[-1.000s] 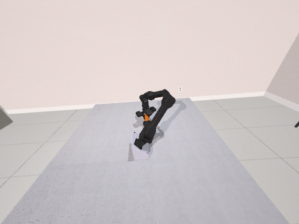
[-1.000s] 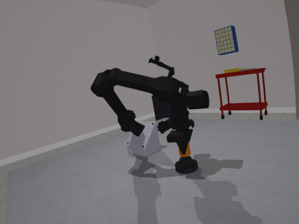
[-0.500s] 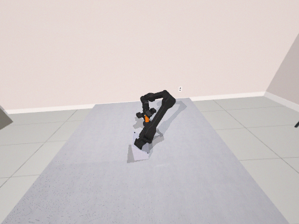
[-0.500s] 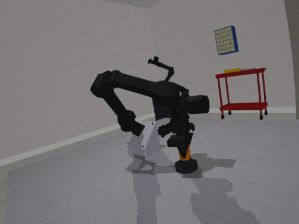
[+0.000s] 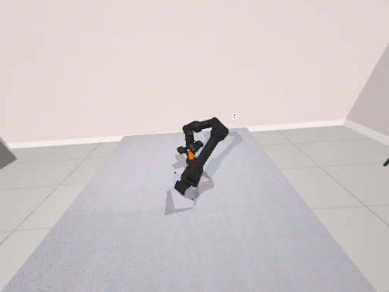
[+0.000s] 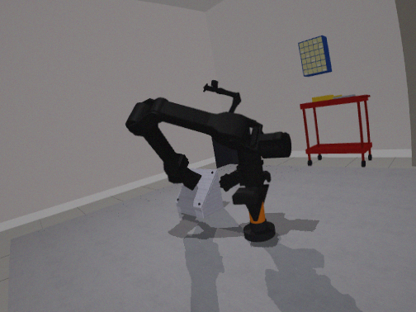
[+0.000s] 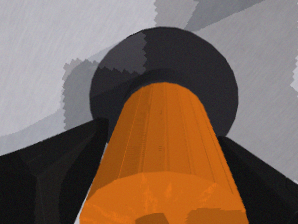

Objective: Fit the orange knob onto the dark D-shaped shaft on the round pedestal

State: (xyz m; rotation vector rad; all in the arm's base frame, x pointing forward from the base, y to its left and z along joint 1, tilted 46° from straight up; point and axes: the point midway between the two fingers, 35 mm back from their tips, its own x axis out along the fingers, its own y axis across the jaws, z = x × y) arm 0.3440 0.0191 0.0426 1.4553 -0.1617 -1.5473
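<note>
The orange knob [image 5: 191,155] [image 6: 262,213] [image 7: 162,145] stands upright over the middle of the dark round pedestal [image 6: 259,234] [image 7: 215,85]. Its lower end is at the pedestal's low raised centre, with no shaft showing below it; whether it sits fully flush is hard to tell. My gripper [image 6: 257,218] [image 7: 162,136] points down around the knob, its fingers slightly parted on either side. In the wrist view a thin gap shows between the left finger and the knob; the right finger is very close to it. The shaft and its flat side are hidden inside the knob.
A pale wedge-shaped block [image 5: 182,202] [image 6: 210,198] stands beside the arm's base on the grey table top [image 5: 185,251] [image 6: 124,268]. The arm's upper links reach over it. A red cart [image 6: 338,148] is in the background, beyond the table.
</note>
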